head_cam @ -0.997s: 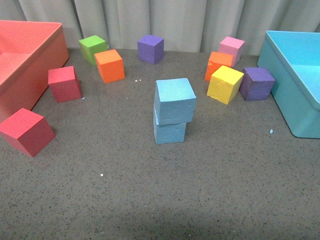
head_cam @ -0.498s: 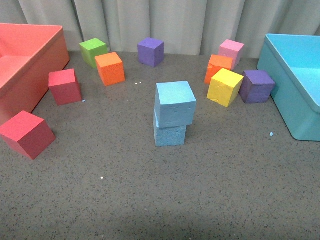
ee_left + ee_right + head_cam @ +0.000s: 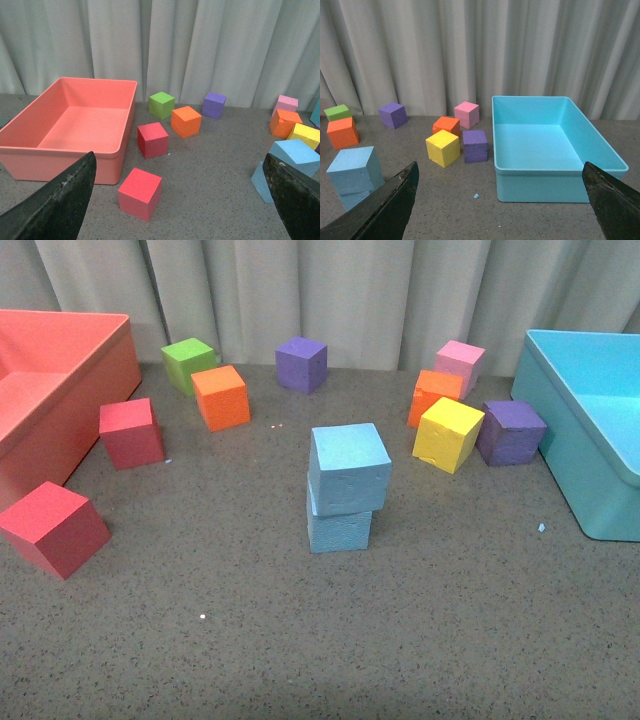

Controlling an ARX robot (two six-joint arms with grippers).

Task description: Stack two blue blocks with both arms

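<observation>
**Blue blocks stacked, both end effectors standing wide apart and empty**

You are seeing the left end effector point(image 3: 180, 200) with fingers spread wide, gripping nothing; the right end effector point(image 3: 500, 200) is gaping likewise, touching nothing. The upper blue block point(image 3: 349, 468) is sitting slightly twisted on the lower blue block point(image 3: 339, 527), mid-frame on the table point(image 3: 400, 640). Compared with a second ago, the stack is resting unchanged; the whole scene is sitting slightly lower in frame. The coral bin point(image 3: 60, 390) at left and turquoise bin point(image 3: 585, 430) at right are showing no visible contents.
</observation>
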